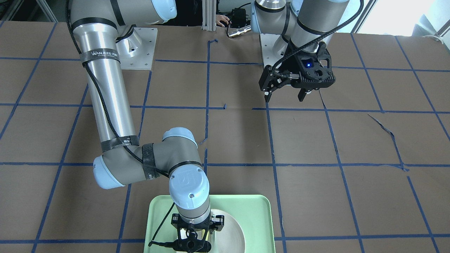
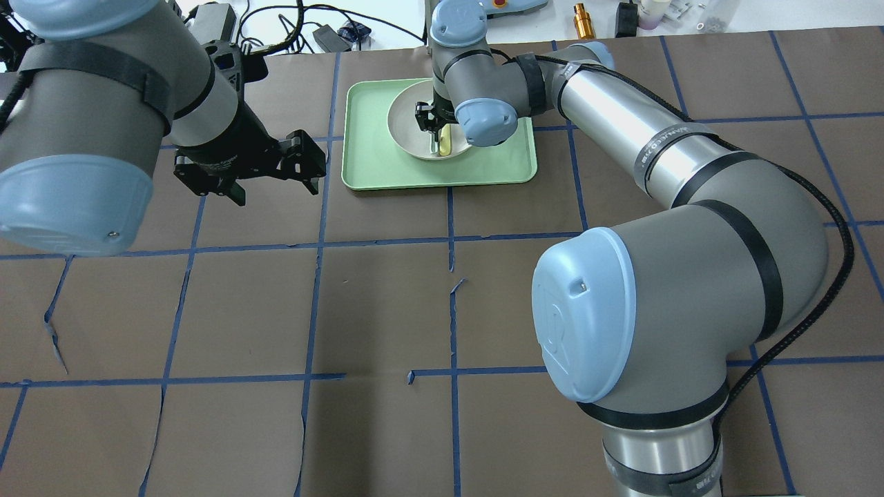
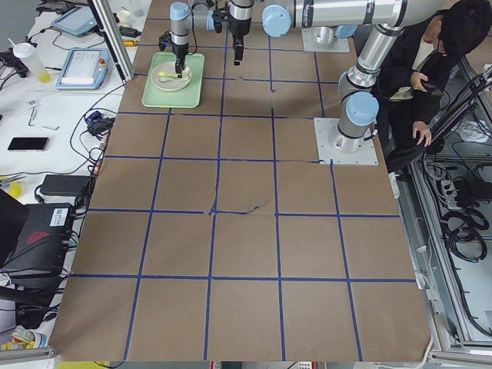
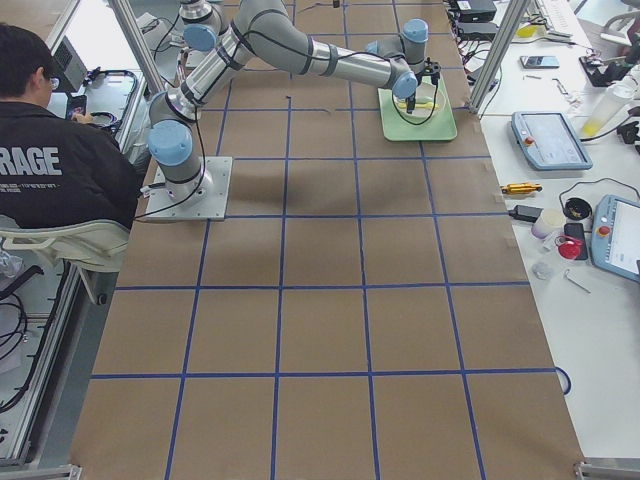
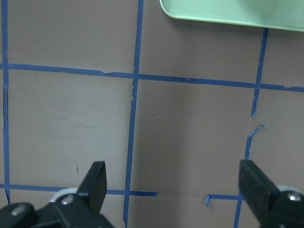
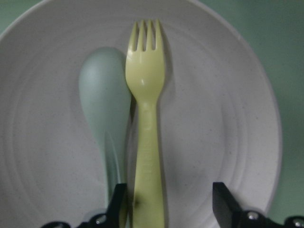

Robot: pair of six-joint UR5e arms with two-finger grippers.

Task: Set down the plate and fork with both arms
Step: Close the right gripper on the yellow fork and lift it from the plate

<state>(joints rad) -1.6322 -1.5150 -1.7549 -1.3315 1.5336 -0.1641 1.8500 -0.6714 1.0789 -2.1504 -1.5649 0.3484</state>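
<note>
Closest to my base, my left claw [image 5: 175, 190] hangs above the table [image 5: 71, 118] with its two fingers spread wide, open and empty, over brown surface crossed by blue tape lines [image 5: 134, 118]. Just past it, at the top of that wrist view, the rounded corner of the green tray [image 5: 213, 12] shows, apart from the claw. My right arm [image 2: 663, 152] is stretched out across the table to that tray with the wrist pointing straight down. My right claw [image 6: 169, 202] sits low over the plate [image 6: 223, 109], fingers parted. The fork [image 6: 147, 95] lies flat in the plate, and its handle runs between my two fingers, nearer the one on the view's left. The fingers stand wider apart than the handle, so I am not clamping it. Whether the fingertips touch the plate I can't tell. The spoon [image 6: 105, 90] lies right beside the fork on that same side, its handle passing at or under that finger. The fork's tines point away from my wrist, reaching just past the spoon's bowl. The plate rests inside the tray, and the tray stands near the far edge of the table.
</note>
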